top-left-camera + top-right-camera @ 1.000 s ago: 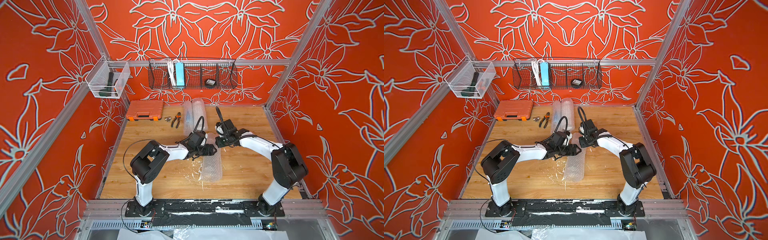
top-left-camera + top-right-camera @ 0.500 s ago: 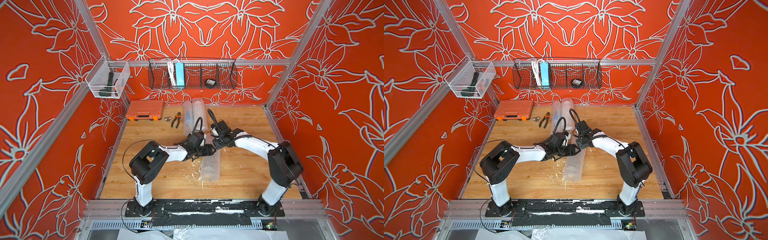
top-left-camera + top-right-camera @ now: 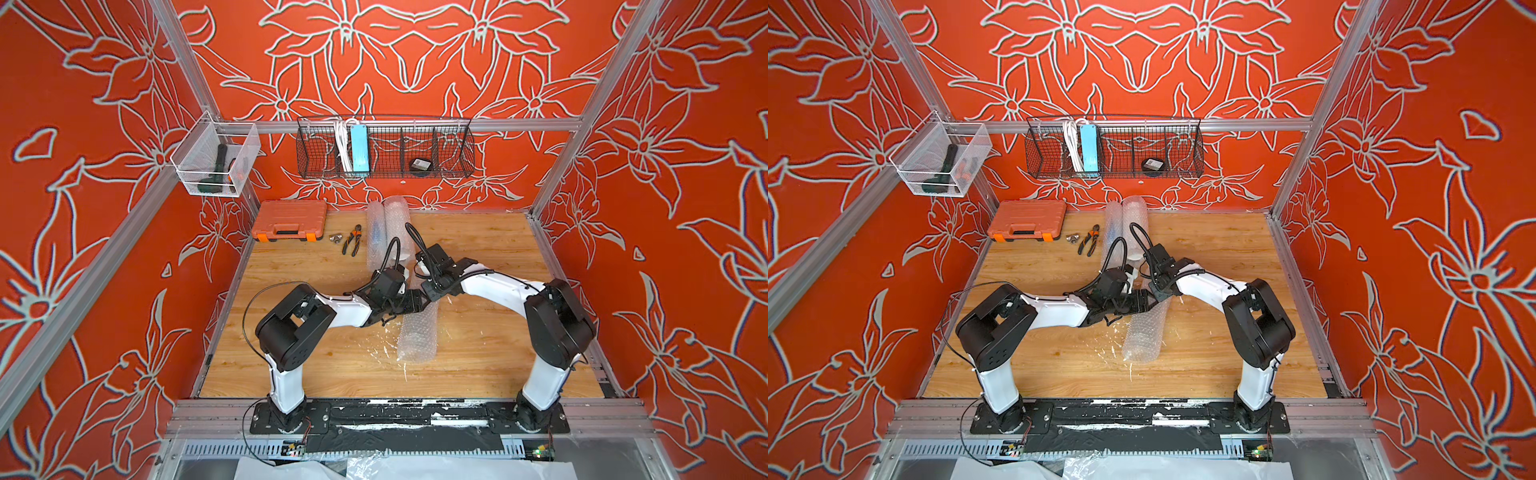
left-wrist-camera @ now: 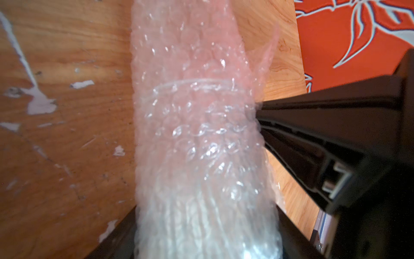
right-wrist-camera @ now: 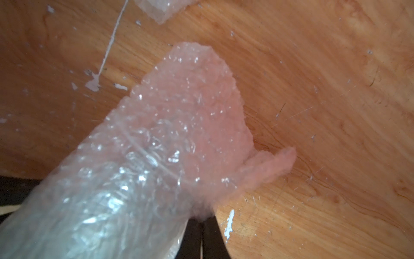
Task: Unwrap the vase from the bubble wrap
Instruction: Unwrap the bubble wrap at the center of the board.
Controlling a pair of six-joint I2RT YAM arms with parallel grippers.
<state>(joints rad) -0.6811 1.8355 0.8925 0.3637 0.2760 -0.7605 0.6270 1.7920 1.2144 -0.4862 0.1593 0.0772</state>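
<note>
One change noted: within the last second the right fingers point(image 5: 214, 237) have clenched onto a loose flap point(image 5: 268, 161) of the bubble wrap point(image 3: 417, 332). That wrap remains a rolled tube on the counter point(image 3: 478, 374), nearer the robot than the orange tool case point(image 3: 289, 220) and off to its right, with a clear rim, likely the vase point(image 4: 190, 84), showing through. The left fingers point(image 4: 118, 235) straddle the tube; we cannot tell whether they press it. We judge peeling can now start.

place: robot test cell, likely lab | evidence: aluminium frame point(image 3: 519, 124), printed orange walls point(image 3: 104, 124), toolbox point(image 3: 289, 220), pliers point(image 3: 352, 240)
</note>
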